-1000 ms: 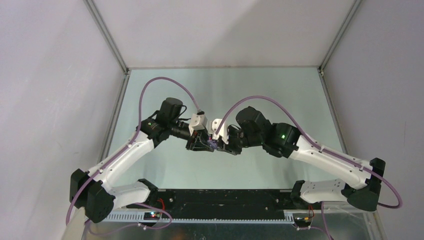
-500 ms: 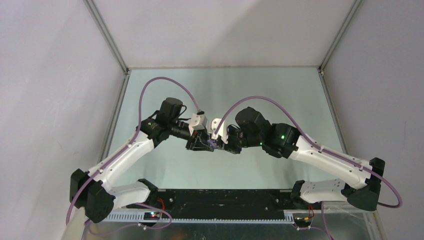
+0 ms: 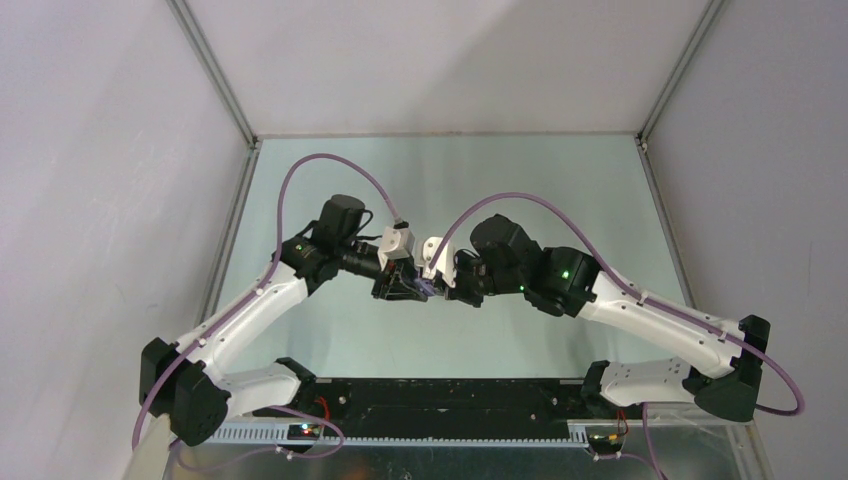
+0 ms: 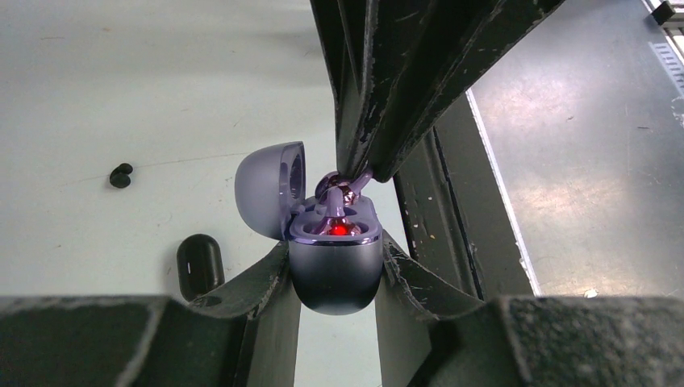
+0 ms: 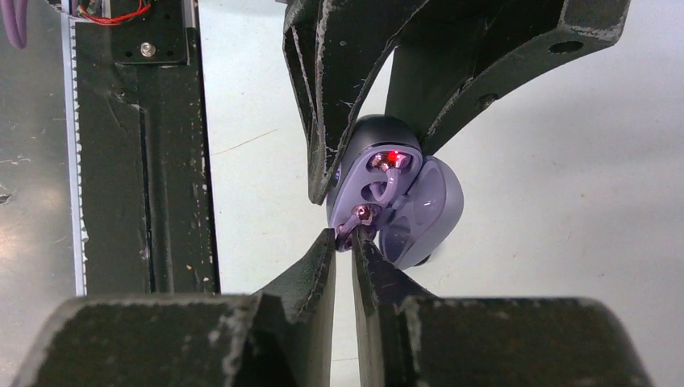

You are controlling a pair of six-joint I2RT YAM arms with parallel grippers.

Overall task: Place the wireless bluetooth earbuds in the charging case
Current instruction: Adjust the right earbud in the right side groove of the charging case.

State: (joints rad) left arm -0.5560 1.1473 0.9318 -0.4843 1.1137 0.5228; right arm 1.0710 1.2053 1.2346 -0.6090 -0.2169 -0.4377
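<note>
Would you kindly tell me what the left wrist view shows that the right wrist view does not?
Only the left wrist view: a small black earbud and a larger black rounded object on the table. Only the right wrist view: the red wiring. Both: the open lilac case in the left gripper, and the right gripper pinching a lilac earbud at its mouth.

Left fingers (image 4: 260, 284), right fingers (image 5: 316, 274): narrow pinches.
</note>
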